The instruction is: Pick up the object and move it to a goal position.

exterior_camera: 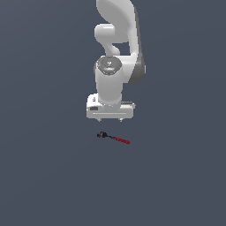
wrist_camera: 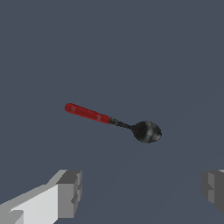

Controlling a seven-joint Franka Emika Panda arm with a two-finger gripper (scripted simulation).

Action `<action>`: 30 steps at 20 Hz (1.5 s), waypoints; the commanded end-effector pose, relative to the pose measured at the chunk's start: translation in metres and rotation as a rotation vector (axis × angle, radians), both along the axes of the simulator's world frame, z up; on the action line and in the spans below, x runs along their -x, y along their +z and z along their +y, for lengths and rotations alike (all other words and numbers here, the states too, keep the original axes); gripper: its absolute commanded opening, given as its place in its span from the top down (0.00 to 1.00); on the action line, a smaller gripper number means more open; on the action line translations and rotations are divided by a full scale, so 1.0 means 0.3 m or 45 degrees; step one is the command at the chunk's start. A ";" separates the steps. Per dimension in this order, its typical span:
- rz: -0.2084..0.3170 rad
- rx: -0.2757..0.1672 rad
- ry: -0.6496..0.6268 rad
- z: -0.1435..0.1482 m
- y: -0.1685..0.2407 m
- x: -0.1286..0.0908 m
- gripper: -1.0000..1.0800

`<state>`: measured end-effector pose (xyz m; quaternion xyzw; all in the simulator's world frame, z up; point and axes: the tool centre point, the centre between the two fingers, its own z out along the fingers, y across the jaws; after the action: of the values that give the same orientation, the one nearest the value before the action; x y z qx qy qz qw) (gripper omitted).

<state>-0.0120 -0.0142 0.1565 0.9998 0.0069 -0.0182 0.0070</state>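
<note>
The object (exterior_camera: pixel 113 137) is a small thin tool with a dark red rod handle and a black rounded head. It lies flat on the grey surface, head toward the exterior view's left. In the wrist view (wrist_camera: pixel 114 122) it lies apart from both fingers. My gripper (exterior_camera: pixel 110 119) hangs above and just behind it, pointing down, with only the fingertip stubs showing under the white hand. In the wrist view the gripper (wrist_camera: pixel 142 192) is open and empty, its grey fingertips (wrist_camera: pixel 70 192) spread wide.
The white arm (exterior_camera: pixel 115 53) rises behind the gripper. The plain grey floor (exterior_camera: pixel 44 176) spreads all around, with no other object in view.
</note>
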 end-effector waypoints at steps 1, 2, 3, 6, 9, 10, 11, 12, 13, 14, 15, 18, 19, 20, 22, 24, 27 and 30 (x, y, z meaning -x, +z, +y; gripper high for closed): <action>0.000 0.000 0.000 0.000 0.000 0.000 0.04; 0.000 0.001 0.001 -0.001 0.001 0.000 0.04; 0.000 0.003 0.003 -0.004 0.003 -0.001 0.04; -0.002 0.020 0.021 -0.027 0.019 -0.009 0.04; -0.004 0.033 0.034 -0.045 0.032 -0.014 0.04; -0.004 0.034 0.034 -0.047 0.033 -0.015 0.04; -0.004 0.034 0.034 -0.045 0.033 -0.015 0.04; -0.004 0.033 0.033 -0.044 0.031 -0.014 0.04; -0.004 0.032 0.034 -0.044 0.031 -0.014 0.04; -0.004 0.032 0.037 -0.044 0.030 -0.014 0.04; -0.003 0.033 0.042 -0.044 0.029 -0.015 0.04; -0.003 0.033 0.068 -0.044 0.024 -0.016 0.04; -0.003 0.033 0.080 -0.043 0.021 -0.016 0.04; -0.002 0.032 0.094 -0.043 0.018 -0.017 0.04; -0.002 0.032 0.126 -0.042 0.011 -0.018 0.04; -0.001 0.032 0.166 -0.041 0.002 -0.020 0.04; 0.001 0.030 0.238 -0.039 -0.014 -0.022 0.04; 0.002 0.029 0.326 -0.036 -0.034 -0.025 0.04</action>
<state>-0.0048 -0.0253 0.1494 0.9928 0.1170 -0.0179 0.0205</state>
